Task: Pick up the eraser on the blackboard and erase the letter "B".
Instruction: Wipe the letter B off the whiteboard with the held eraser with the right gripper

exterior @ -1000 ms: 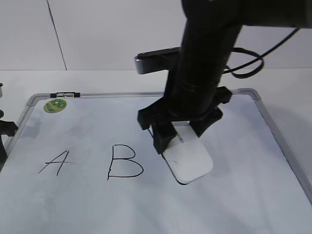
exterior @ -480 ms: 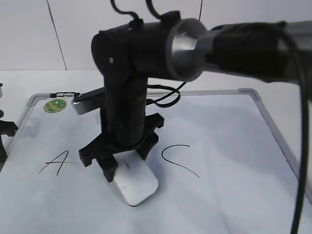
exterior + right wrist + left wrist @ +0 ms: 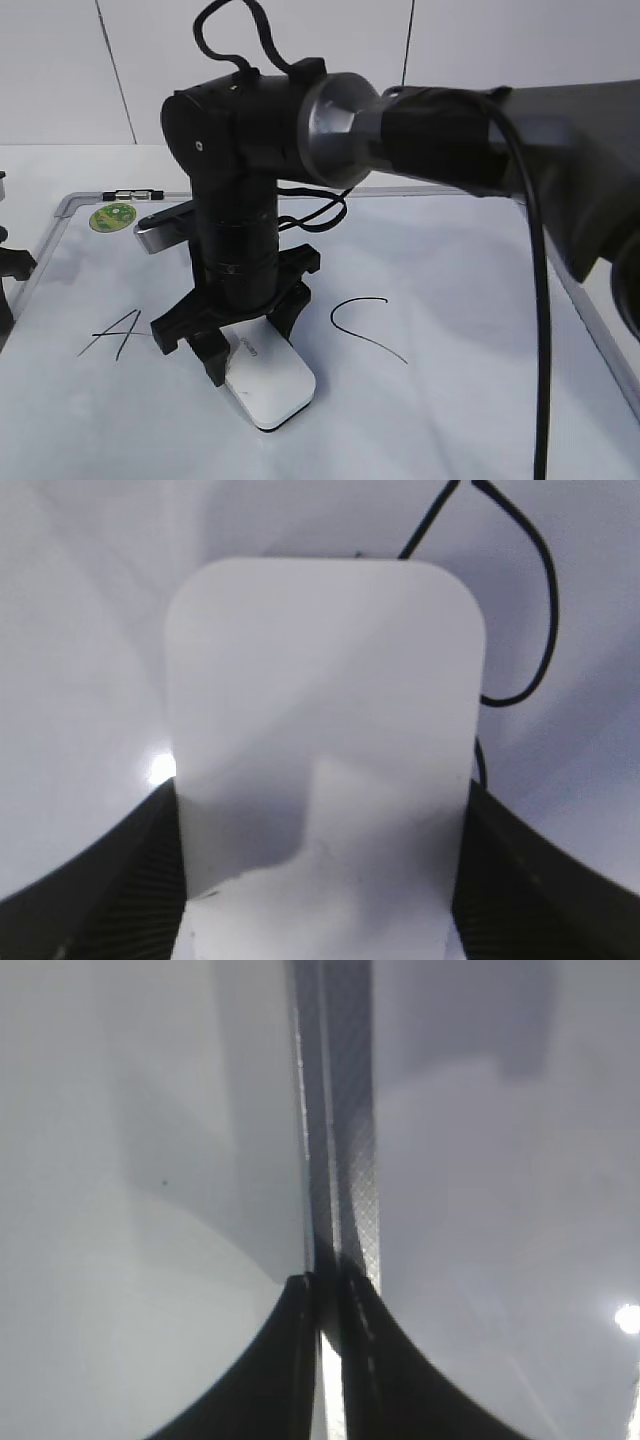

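Eraser (image 3: 268,388): white rounded-rectangular block, dark base edge visible along its near side, small grey lettering on top. Lies flat on the blackboard (image 3: 480,400), between the slanted "A" and the curvy "C", long axis angled toward the near right. In the right wrist view its top is plain white and its two long sides are pinched.

Blackboard: white dry-erase surface, grey metal frame, rounded corners, lying flat.

Letter "B": only black curved strokes (image 3: 535,630) show beside the eraser.
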